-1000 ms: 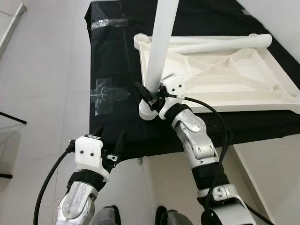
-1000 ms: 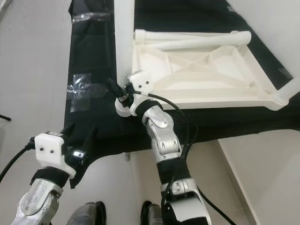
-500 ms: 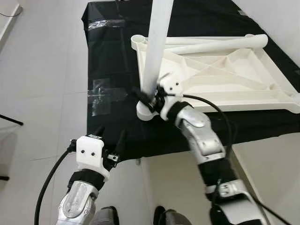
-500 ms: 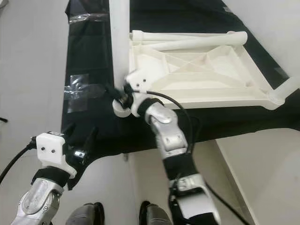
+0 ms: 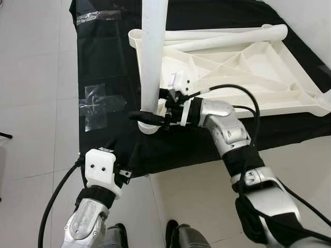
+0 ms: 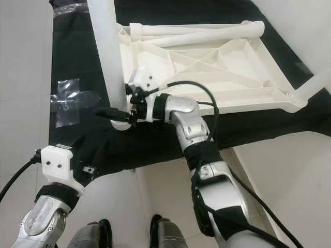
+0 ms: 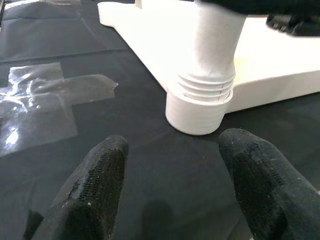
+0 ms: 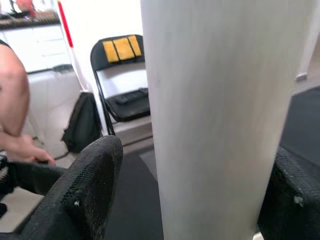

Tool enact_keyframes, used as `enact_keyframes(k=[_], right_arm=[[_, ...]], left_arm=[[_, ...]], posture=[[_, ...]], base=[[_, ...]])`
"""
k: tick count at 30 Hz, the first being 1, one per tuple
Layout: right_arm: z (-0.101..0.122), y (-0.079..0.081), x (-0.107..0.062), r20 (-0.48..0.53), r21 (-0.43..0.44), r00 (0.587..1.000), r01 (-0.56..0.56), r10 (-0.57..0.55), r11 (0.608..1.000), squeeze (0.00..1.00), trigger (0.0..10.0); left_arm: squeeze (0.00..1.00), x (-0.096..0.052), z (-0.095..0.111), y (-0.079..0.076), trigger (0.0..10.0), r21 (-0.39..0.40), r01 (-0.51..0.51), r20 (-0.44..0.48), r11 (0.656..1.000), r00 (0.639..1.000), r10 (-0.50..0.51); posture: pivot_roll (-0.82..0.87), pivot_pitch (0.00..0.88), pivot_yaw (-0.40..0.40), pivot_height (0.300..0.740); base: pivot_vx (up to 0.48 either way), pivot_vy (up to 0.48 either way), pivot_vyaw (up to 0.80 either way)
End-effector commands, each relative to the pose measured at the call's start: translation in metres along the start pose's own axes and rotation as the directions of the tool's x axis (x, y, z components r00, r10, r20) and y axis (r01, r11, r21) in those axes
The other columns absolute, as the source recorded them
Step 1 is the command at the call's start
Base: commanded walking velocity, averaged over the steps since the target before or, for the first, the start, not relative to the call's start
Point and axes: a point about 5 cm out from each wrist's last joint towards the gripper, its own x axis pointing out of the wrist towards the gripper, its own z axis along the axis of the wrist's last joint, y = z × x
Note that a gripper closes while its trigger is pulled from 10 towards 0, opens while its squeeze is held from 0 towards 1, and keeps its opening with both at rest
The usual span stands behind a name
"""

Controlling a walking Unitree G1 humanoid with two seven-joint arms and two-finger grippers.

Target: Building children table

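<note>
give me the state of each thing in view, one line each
table leg: upright, seated in the corner socket
tabletop: upside down on the black cloth
right end effector: fingers around the leg's base
left end effector: open, holding nothing
tape: stuck flat on the cloth

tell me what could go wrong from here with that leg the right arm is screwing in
The white leg stands tall in the corner socket with threads still showing, so it looks only partly seated. The right gripper holds it low, near the base, so the long top could lever sideways and cross-thread. The upturned tabletop rests on a loose black cloth, so twisting might slide it. The left gripper hovers open, not bracing anything.
</note>
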Motion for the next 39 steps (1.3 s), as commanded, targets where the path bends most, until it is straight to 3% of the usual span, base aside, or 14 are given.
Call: enact_keyframes(k=[1,4,5,6,17,19,22,23,25,26,27,28,30,39], right_arm=[[0.004,0.003,0.007,0.035,0.020,0.996,-0.086,0.085,0.996,0.00,10.0],[0.007,0.002,0.007,0.050,0.027,0.993,-0.108,0.106,0.994,0.00,10.0],[0.009,0.000,0.008,0.060,0.033,0.990,-0.132,0.130,0.991,0.00,2.0],[0.011,-0.001,0.008,0.064,0.036,0.985,-0.160,0.157,0.987,0.00,0.0],[0.004,-0.006,0.001,0.035,0.036,0.983,-0.183,0.182,0.982,0.00,0.0],[-0.008,-0.008,-0.007,-0.005,0.041,0.998,-0.064,0.064,0.997,0.00,0.0],[-0.014,-0.009,-0.011,-0.024,0.045,1.000,-0.010,0.011,0.999,0.00,0.0],[-0.026,-0.008,-0.015,-0.077,0.064,0.993,0.095,-0.090,0.993,0.00,0.0],[-0.057,-0.003,-0.021,-0.202,0.067,0.914,0.372,-0.352,0.926,0.00,0.0],[-0.057,-0.003,-0.021,-0.202,0.067,0.914,0.372,-0.352,0.926,0.00,0.0],[-0.080,0.017,-0.023,-0.285,0.083,0.851,0.480,-0.441,0.873,0.00,0.0],[-0.080,0.017,-0.023,-0.285,0.083,0.851,0.480,-0.441,0.873,0.00,0.0],[-0.101,0.046,-0.021,-0.364,0.130,0.785,0.576,-0.502,0.807,0.00,0.0],[-0.094,0.039,-0.004,-0.351,0.077,0.759,0.608,-0.549,0.791,0.00,0.0]], left_arm=[[0.00,-0.004,-0.002,0.000,10.0,0.005,-0.004,-0.026,1.000,1.000,0.004],[0.00,-0.005,-0.002,0.000,10.0,0.006,-0.003,-0.027,1.000,1.000,0.004],[0.00,-0.006,-0.002,0.000,10.0,0.008,-0.004,-0.029,1.000,1.000,0.004],[0.00,-0.006,-0.001,0.000,10.0,0.009,-0.005,-0.030,1.000,1.000,0.005],[0.00,-0.008,-0.001,0.000,10.0,0.011,-0.001,-0.035,1.000,0.999,0.001],[0.00,-0.008,-0.001,0.000,10.0,0.011,0.000,-0.035,1.000,0.999,0.000],[0.00,-0.008,-0.001,0.001,10.0,0.011,0.000,-0.035,1.000,0.999,0.000],[0.00,-0.008,-0.001,0.002,10.0,0.011,-0.004,-0.036,1.000,0.999,0.004],[0.00,-0.009,-0.002,0.004,10.0,0.012,-0.010,-0.039,1.000,0.999,0.010],[0.00,-0.009,-0.002,0.004,10.0,0.012,-0.010,-0.039,1.000,0.999,0.010],[0.00,-0.009,-0.002,0.005,10.0,0.011,-0.010,-0.041,1.000,0.999,0.011],[0.00,-0.009,-0.002,0.005,10.0,0.011,-0.010,-0.041,1.000,0.999,0.011],[0.00,-0.007,-0.003,0.005,10.0,0.004,-0.004,-0.043,1.000,0.999,0.005],[0.00,-0.003,-0.004,0.003,10.0,-0.007,0.005,-0.042,1.000,0.999,-0.005]], posture=[[0.17,0.275,-0.088,0.740],[0.17,0.276,-0.089,0.740],[0.17,0.278,-0.090,0.740],[0.17,0.281,-0.091,0.740],[0.17,0.282,-0.087,0.740],[0.15,0.281,-0.098,0.740],[0.15,0.281,-0.098,0.740],[0.13,0.284,-0.099,0.740],[0.13,0.282,-0.097,0.740],[0.13,0.282,-0.097,0.740],[0.12,0.291,-0.093,0.740],[0.12,0.291,-0.093,0.740],[0.09,0.265,-0.067,0.740],[0.11,0.260,-0.082,0.740]], base=[[0.000,0.000,0.00],[0.000,0.000,0.00],[0.000,0.000,0.00],[0.000,0.000,0.00],[0.000,0.000,0.00],[0.000,0.000,0.00],[0.000,0.000,0.00],[0.000,0.000,0.00],[0.000,0.000,0.00],[0.000,0.000,0.00],[0.000,0.000,0.00],[0.000,0.000,0.00],[0.000,0.000,0.00],[0.000,0.000,0.00]])
